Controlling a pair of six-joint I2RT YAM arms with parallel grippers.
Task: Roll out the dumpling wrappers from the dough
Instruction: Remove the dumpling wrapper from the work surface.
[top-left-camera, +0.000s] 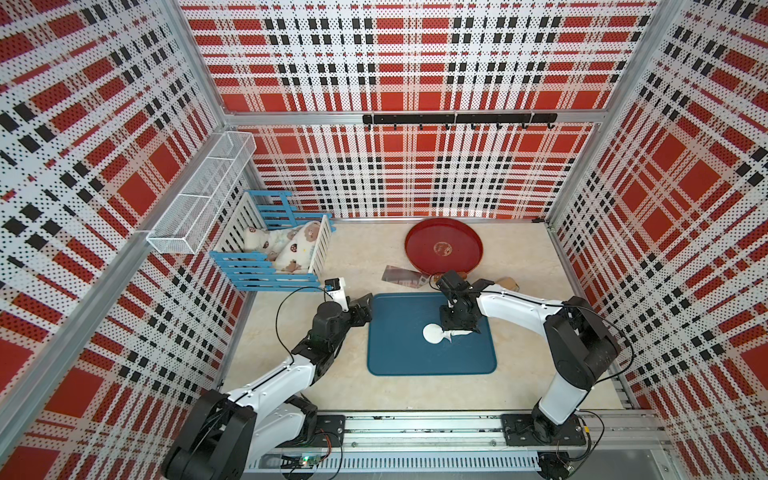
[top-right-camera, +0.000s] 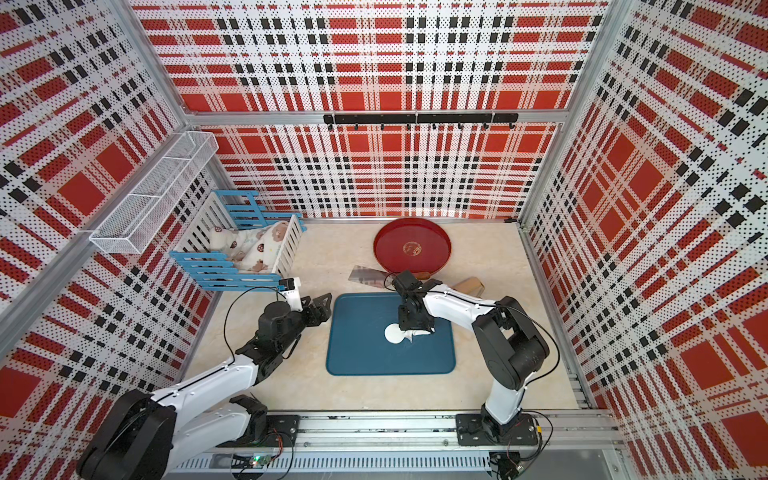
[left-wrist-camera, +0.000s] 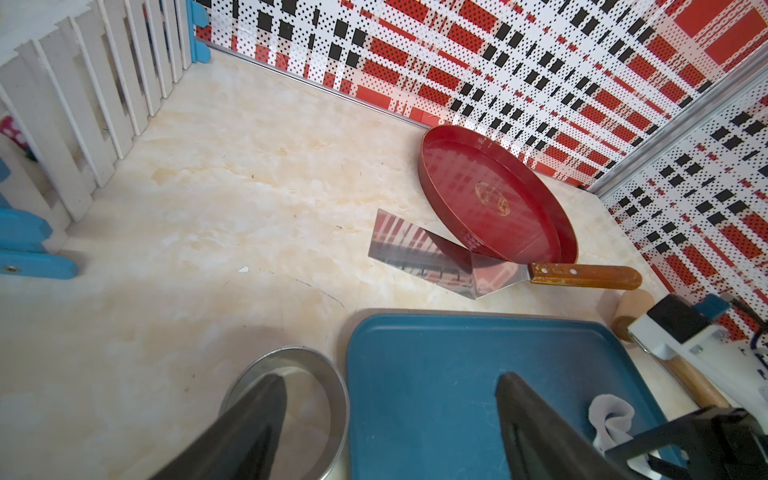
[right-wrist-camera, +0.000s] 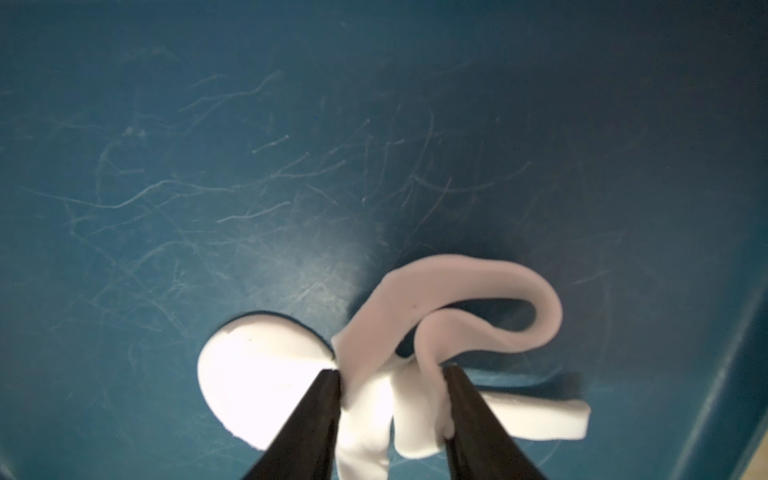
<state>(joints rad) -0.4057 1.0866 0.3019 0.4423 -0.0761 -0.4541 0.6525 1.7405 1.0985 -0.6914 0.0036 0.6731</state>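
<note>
On the blue tray (top-left-camera: 399, 357) lies a round white dumpling wrapper (top-left-camera: 432, 333) (right-wrist-camera: 253, 374). Right beside it is the dough (right-wrist-camera: 449, 299), a tangle of ragged white strips, also seen in a top view (top-right-camera: 419, 332). My right gripper (right-wrist-camera: 392, 374) points down over the tray, its fingers pressed against both sides of the dough strips. My left gripper (left-wrist-camera: 390, 378) hangs open and empty over the tray's left edge (top-left-camera: 365, 309). A small steel cup (left-wrist-camera: 334, 411) stands on the table under one left finger.
A red round tray (top-left-camera: 444, 248) sits at the back, its edge against a wide metal spatula. A wooden roller (top-left-camera: 509, 284) lies behind the right arm. A blue-and-white crib with a doll (top-left-camera: 282, 249) stands at the back left, under a wire basket (top-left-camera: 199, 199).
</note>
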